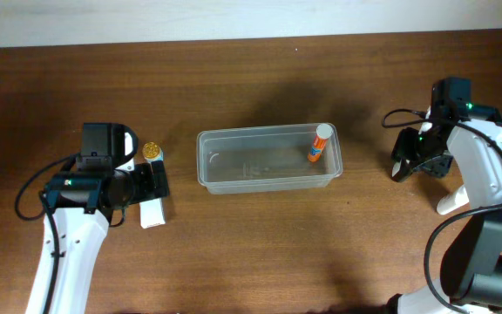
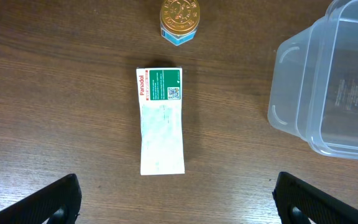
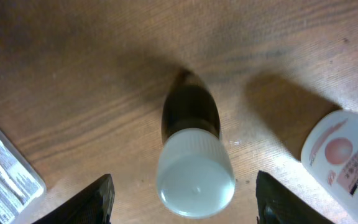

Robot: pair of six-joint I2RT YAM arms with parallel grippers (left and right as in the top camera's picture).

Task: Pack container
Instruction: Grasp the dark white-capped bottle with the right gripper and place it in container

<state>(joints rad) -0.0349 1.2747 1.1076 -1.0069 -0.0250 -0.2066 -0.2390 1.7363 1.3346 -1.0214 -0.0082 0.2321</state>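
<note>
Near the left edge the left gripper (image 2: 176, 191) is held spread above a Panadol box (image 2: 161, 121). At mid-bench the container (image 1: 234, 166) is seen clear and rimmed, an orange bottle (image 1: 315, 152) inside. By the right edge the right gripper (image 3: 184, 186) is spread about a dark bottle (image 3: 191, 118), a white bottle (image 3: 344, 155) beside it cut off.

Dark brown wooden table (image 1: 251, 262) fills nearly the whole overhead view, grain running left to right. Along the far edge there's a pale strip (image 1: 146, 22), slightly slanted; wall or floor, can't tell. The light is soft and even, with no hard glare on the wood. Up close from the wrists, it's fine streaky grain and blurred, gentle shadows.
</note>
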